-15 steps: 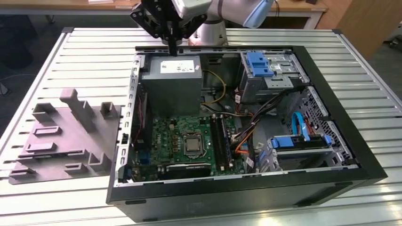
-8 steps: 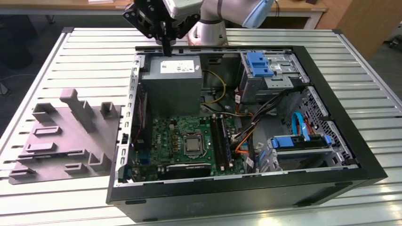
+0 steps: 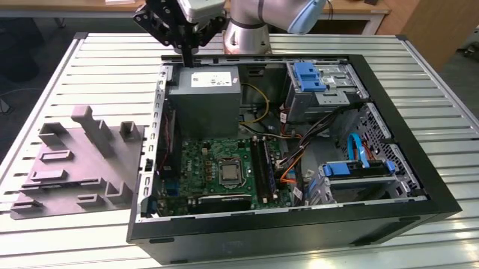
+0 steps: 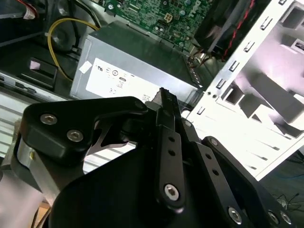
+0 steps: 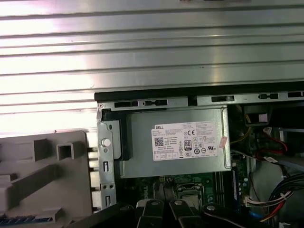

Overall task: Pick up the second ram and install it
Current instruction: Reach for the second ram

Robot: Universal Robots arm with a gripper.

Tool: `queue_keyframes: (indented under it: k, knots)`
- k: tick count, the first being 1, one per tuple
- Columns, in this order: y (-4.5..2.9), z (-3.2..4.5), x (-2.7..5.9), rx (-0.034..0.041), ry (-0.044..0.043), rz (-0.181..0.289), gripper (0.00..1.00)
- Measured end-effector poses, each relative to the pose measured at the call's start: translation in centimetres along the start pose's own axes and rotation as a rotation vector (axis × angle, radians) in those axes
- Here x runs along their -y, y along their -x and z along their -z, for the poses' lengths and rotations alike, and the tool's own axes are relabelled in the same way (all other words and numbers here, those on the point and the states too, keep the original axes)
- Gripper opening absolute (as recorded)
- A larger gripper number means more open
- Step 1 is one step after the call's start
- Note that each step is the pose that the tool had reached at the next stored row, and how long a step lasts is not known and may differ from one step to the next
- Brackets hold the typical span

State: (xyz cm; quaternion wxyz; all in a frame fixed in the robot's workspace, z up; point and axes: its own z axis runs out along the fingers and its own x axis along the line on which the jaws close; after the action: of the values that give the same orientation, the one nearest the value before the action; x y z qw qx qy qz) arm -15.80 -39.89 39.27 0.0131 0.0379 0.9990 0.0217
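Observation:
My gripper [image 3: 187,60] hangs over the back edge of the open computer case, just above the grey power supply [image 3: 204,101]. In the second wrist view its black fingers [image 4: 167,137] meet at the tips, shut, with nothing seen between them. A thin dark bluish strip [image 5: 19,220] lies flat in the grey holder tray [image 3: 82,162] at the exterior view's left; it looks like the second ram [image 3: 64,179]. It lies well apart from the gripper. The green motherboard [image 3: 217,165] lies inside the case, with a dark stick [image 3: 259,165] standing in its slots.
The case [image 3: 404,168] has black walls, with drive cages and blue brackets [image 3: 308,75] on the exterior view's right. Yellow, orange and black cables [image 3: 288,162] run beside the motherboard. The slatted metal table [image 3: 112,61] surrounds the case. The arm's base [image 3: 247,33] stands behind it.

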Motion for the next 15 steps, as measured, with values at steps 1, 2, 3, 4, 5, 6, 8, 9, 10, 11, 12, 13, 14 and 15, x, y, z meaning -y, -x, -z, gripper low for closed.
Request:
queue_keyframes:
  k: [1, 2, 3, 4, 5, 6, 8, 9, 10, 11, 12, 13, 14, 15]
  knots:
    - [-0.23, 0.0, 0.02, 0.0, 0.0, 0.0, 0.11]
    - [-0.48, 0.0, 0.04, 0.0, 0.0, 0.0, 0.11]
    - [-0.75, 0.01, 0.06, 0.0, 0.0, 0.0, 0.11]
    - [-1.03, 0.01, 0.08, 0.0001, 0.0, 0.0, 0.11]
    - [-1.26, 0.02, 0.1, 0.0001, 0.0, 0.0, 0.11]
    - [-1.48, 0.02, 0.11, 0.0, 0.0, 0.0, 0.11]
    - [-1.92, 0.03, 0.15, 0.0, 0.0, 0.0, 0.11]
    - [-2.14, 0.03, 0.16, 0.0, 0.0, 0.0, 0.11]
    - [-2.37, 0.03, 0.18, 0.0001, 0.0, 0.0, 0.11]
    - [-2.61, 0.03, 0.2, 0.0001, 0.0, 0.0, 0.11]
    - [-2.85, 0.03, 0.22, 0.0002, 0.0, 0.0, 0.11]
    - [-3.11, 0.03, 0.24, 0.0002, 0.0, 0.0, 0.11]
    - [-3.37, 0.02, 0.26, 0.0003, 0.0001, 0.0, 0.11]
    - [-3.63, 0.02, 0.28, 0.0003, 0.0001, 0.0, 0.11]
